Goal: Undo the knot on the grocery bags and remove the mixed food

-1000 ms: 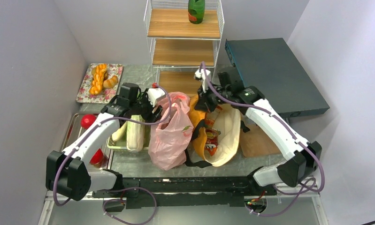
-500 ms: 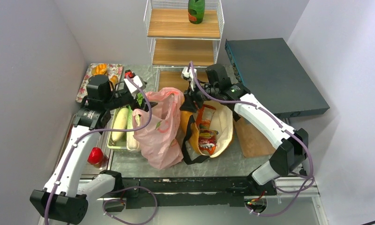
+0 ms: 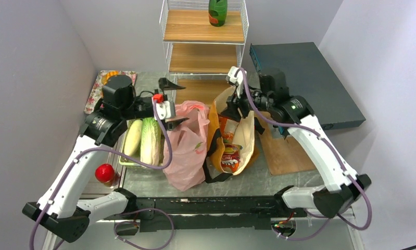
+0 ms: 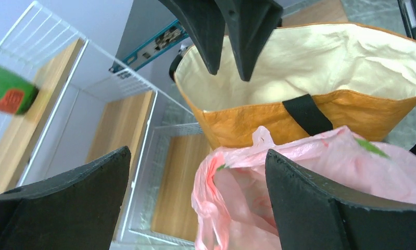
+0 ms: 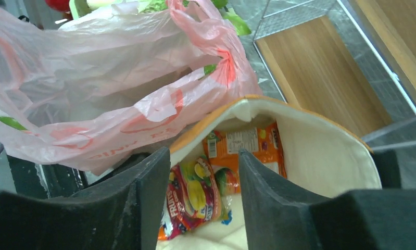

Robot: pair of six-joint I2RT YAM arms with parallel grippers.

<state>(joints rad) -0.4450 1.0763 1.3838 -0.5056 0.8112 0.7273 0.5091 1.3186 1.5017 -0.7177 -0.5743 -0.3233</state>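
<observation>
The pink plastic bag (image 3: pixel 187 143) slumps mid-table, its top loose (image 4: pixel 299 172). My left gripper (image 3: pixel 172 102) hangs open wide just behind its top, nothing between the jaws (image 4: pixel 198 153). To its right stands the mustard tote (image 3: pixel 247 140), cream lining showing (image 5: pixel 325 156). Snack packets (image 5: pixel 195 198) lie inside it, also seen from above (image 3: pixel 230 156). My right gripper (image 3: pixel 230 112) hovers open over the tote's mouth (image 5: pixel 203 153), holding nothing. A leafy cabbage (image 3: pixel 151 140) and a pale long vegetable (image 3: pixel 133 138) lie in a green basket. A red fruit (image 3: pixel 104 172) sits on the metal tray.
A wire rack with wooden shelves (image 3: pixel 203 52) stands at the back, a green bottle (image 3: pixel 217 10) on top. A dark flat box (image 3: pixel 304 83) fills the back right. A wooden board (image 3: pixel 284 151) lies right of the tote. A floral plate (image 3: pixel 95 91) sits back left.
My left gripper swung up from the pink bag's top and opened wide. My right gripper opened from shut and rose a little; the tote now stands more upright.
</observation>
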